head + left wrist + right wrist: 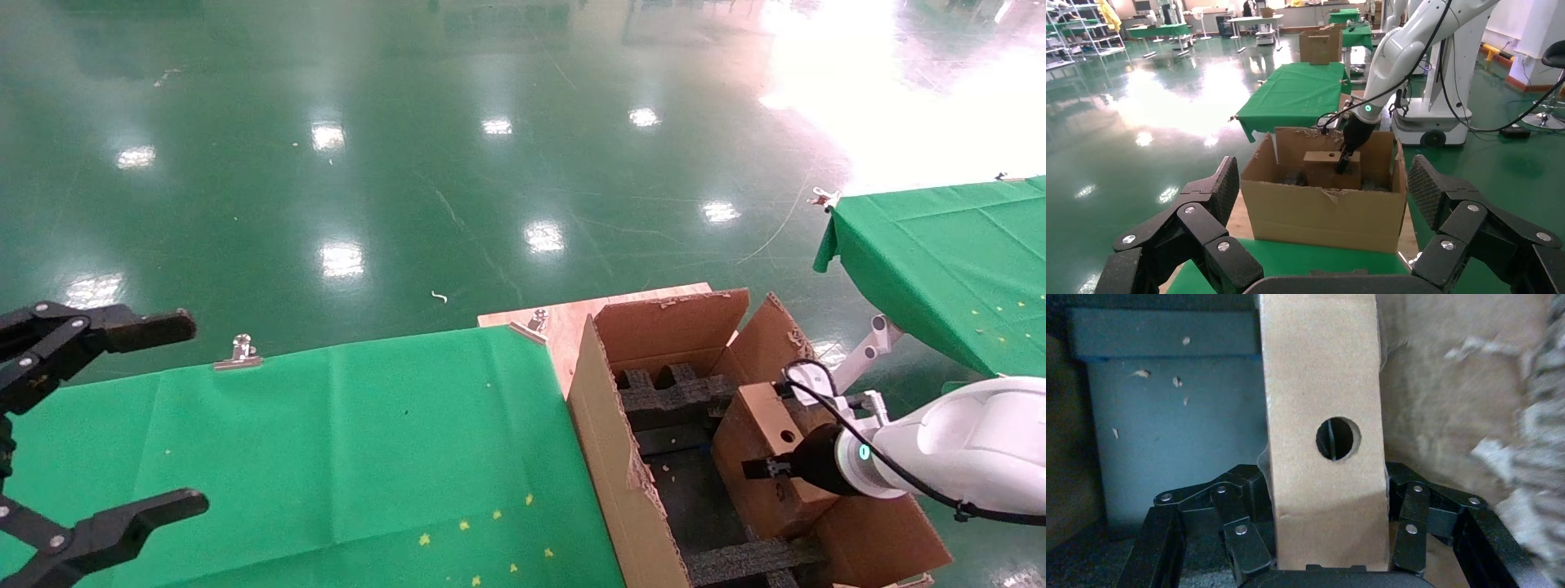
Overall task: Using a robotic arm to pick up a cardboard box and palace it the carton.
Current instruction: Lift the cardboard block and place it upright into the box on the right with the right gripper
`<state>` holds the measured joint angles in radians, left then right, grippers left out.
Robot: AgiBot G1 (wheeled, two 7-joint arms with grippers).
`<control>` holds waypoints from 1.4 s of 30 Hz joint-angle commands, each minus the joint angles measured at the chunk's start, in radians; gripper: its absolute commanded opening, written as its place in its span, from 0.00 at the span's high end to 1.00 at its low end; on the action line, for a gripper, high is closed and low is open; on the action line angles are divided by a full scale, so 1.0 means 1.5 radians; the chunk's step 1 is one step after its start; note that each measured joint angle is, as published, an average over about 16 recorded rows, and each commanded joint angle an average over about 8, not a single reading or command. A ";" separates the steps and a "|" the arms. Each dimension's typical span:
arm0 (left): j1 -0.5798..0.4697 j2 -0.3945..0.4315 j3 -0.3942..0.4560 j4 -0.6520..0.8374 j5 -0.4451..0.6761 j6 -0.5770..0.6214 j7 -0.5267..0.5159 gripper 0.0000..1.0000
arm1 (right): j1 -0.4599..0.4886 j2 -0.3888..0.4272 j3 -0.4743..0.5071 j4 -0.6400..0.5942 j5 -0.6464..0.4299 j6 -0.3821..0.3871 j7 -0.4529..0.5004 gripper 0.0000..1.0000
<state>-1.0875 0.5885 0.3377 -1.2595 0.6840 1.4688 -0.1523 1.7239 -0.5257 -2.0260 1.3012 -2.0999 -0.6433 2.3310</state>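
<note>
Box clamped in right tool inside carton; left tool open

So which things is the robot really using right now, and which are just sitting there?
Using:
- right pincer, shut on the cardboard box
- the carton the box is going down into

Just there:
- left pincer, open over the green cloth
- clip on the cloth's edge
- other green table
</note>
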 commanded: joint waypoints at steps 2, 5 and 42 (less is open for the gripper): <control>0.000 0.000 0.000 0.000 0.000 0.000 0.000 0.00 | -0.011 -0.006 -0.002 -0.011 0.010 0.006 0.001 1.00; 0.000 0.000 0.000 0.000 0.000 0.000 0.000 0.00 | -0.021 -0.014 -0.005 -0.030 0.026 0.013 -0.010 1.00; 0.000 0.000 0.000 0.000 0.000 0.000 0.000 0.00 | -0.009 -0.014 -0.008 -0.053 0.061 0.010 -0.055 0.00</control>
<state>-1.0875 0.5883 0.3380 -1.2591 0.6836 1.4685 -0.1520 1.7203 -0.5435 -2.0329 1.2256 -2.0119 -0.6264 2.2491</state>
